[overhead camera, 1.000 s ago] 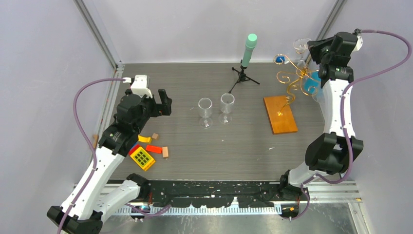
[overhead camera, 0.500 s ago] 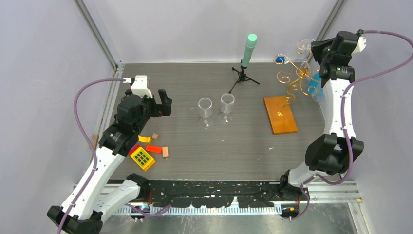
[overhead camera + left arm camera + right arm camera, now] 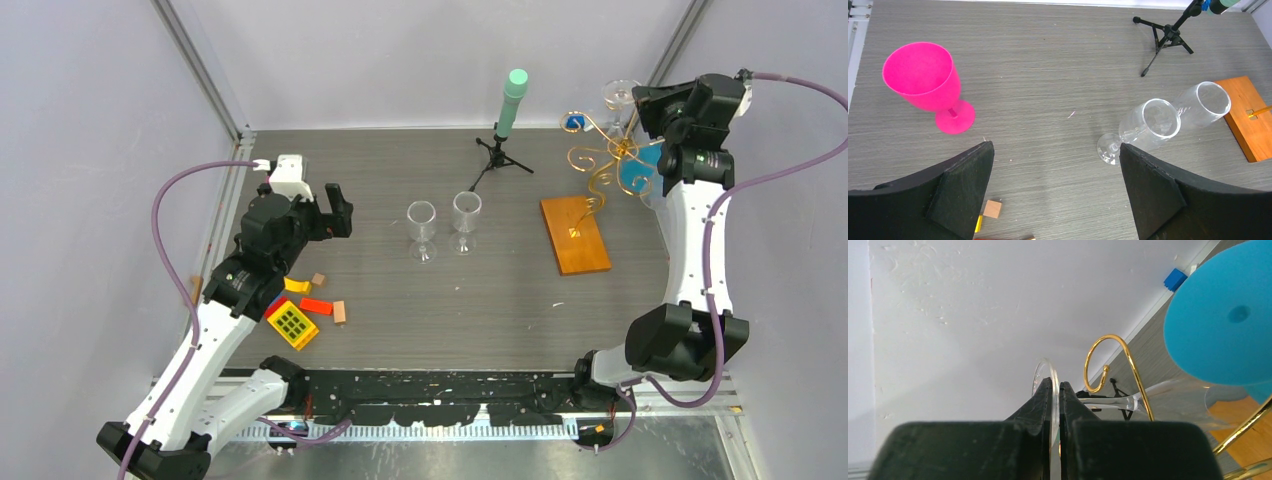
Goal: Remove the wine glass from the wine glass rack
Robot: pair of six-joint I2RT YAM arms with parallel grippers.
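1. My right gripper (image 3: 1057,386) is pinched tight on the wine glass (image 3: 1110,401) foot.
2. The glass stem crosses a gold curl of the rack (image 3: 1129,360).
3. My left gripper (image 3: 1055,150) is spread wide, holding nothing.

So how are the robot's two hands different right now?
The left hand is wide open; the right hand is pinched shut. The left hand holds nothing, while the right hand grips the clear wine glass by its round foot. The left hand hangs over the table; the right hand is up at the gold rack. Both are black.
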